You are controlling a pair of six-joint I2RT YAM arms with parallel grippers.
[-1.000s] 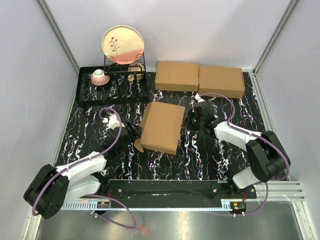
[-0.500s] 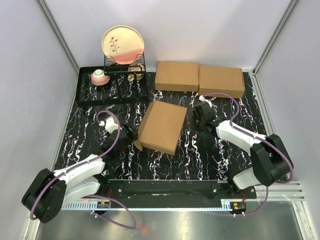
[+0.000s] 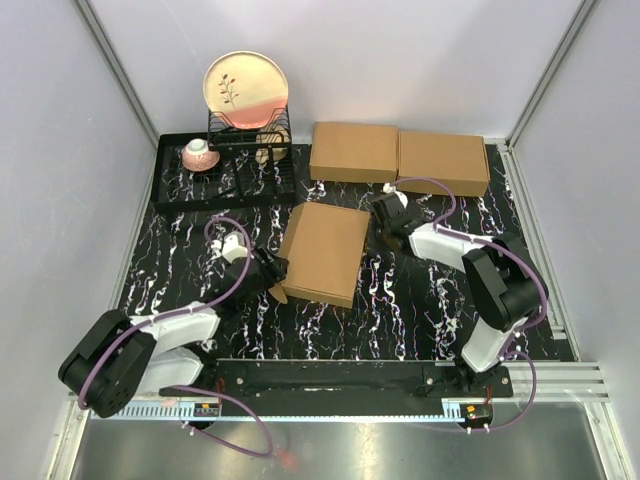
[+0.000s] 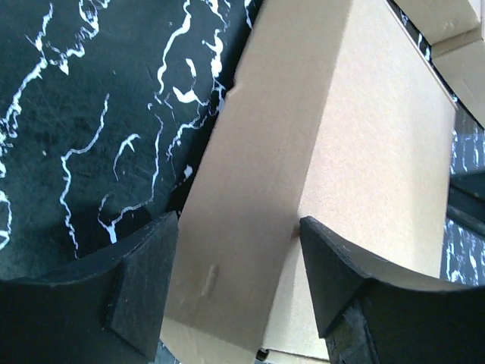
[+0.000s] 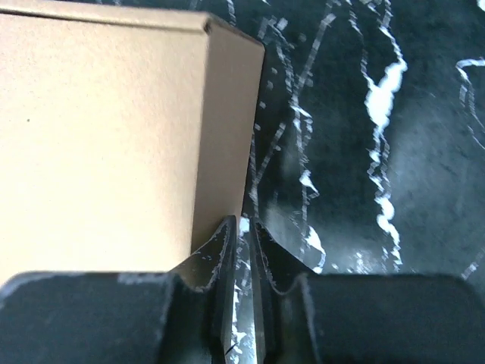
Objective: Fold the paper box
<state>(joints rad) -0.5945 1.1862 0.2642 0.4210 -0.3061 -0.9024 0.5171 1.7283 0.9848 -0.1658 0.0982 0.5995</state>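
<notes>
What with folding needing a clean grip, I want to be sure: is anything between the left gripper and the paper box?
Nothing visible. The left gripper is open and straddles one side edge of the paper box. Only the dark marbled table shows beside it.

- Top view is bright and even, light falling softly from above, shadows faint.
- Pale sheen on the metal strip (image 3: 400, 445) at the near edge.
- Wrist views are dimmer: box (image 4: 364, 152) crisp, left fingers (image 4: 144, 280) dark and slightly soft.
</notes>
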